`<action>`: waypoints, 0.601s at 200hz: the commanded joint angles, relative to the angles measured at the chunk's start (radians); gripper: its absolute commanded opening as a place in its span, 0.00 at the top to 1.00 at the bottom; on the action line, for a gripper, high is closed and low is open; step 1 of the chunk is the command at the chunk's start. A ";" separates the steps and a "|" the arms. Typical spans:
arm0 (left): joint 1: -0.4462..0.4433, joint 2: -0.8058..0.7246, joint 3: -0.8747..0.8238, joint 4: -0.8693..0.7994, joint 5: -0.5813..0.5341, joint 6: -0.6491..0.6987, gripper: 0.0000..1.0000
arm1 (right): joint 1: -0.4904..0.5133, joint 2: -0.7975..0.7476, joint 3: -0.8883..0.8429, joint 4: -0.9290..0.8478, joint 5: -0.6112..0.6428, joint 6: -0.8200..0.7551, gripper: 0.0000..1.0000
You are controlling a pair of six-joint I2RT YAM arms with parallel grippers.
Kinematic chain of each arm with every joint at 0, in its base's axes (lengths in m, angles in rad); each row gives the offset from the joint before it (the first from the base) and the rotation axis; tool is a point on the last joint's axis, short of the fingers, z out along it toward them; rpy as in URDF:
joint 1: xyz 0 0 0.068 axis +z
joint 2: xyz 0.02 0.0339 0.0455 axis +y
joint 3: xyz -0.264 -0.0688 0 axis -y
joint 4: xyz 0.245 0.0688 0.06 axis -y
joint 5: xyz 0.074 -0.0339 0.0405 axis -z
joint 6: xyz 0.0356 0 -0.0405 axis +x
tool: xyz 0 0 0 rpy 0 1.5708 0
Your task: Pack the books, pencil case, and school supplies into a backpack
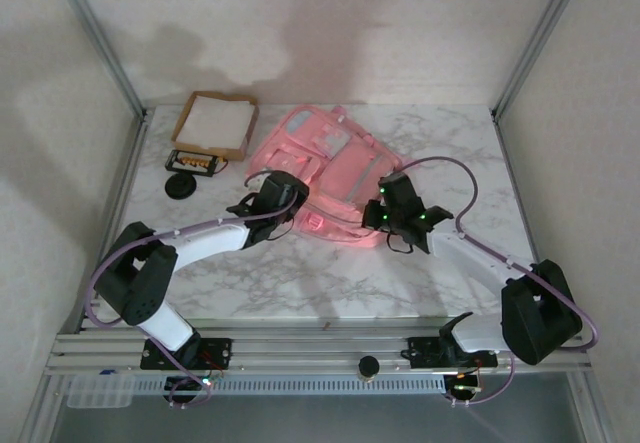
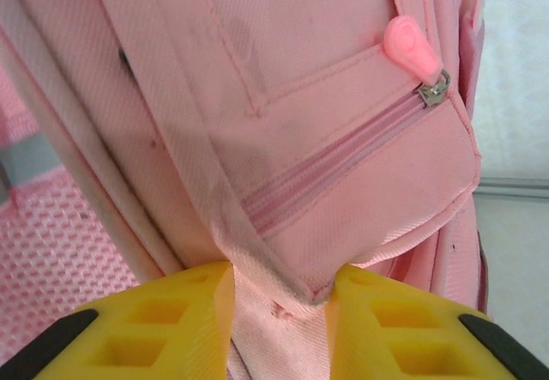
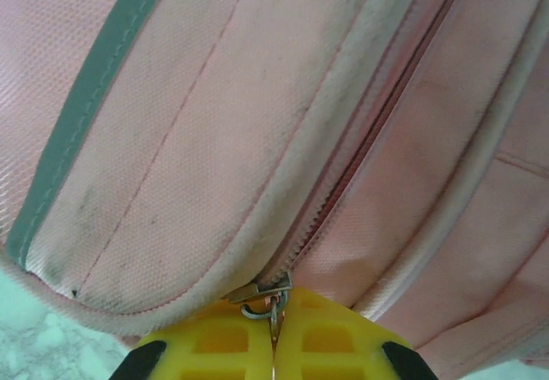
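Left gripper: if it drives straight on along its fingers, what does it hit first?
The backpack. The left gripper points into it, with the bottom corner of a zipped front pocket right at its fingertips and a fabric fold between them. No free travel, as far as the wrist view shows.

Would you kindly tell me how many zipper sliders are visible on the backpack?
2: one with a pink pull on a pocket, one metal slider pinched by the right gripper; more may be hidden.
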 commanded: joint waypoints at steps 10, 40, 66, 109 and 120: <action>0.114 0.069 -0.010 -0.064 -0.096 0.084 0.65 | -0.055 0.026 0.060 -0.095 0.040 -0.119 1.00; 0.189 0.143 0.040 -0.023 -0.016 0.228 0.64 | -0.014 0.032 0.045 -0.090 -0.031 -0.125 1.00; 0.283 0.187 0.097 -0.010 -0.013 0.365 0.64 | 0.106 0.070 0.069 -0.089 -0.046 -0.056 1.00; 0.349 0.121 0.104 0.077 0.196 0.476 0.49 | 0.236 0.187 0.047 0.114 -0.066 0.097 1.00; 0.337 0.030 -0.018 0.226 0.307 0.382 0.44 | 0.236 0.174 0.025 0.164 -0.070 0.107 1.00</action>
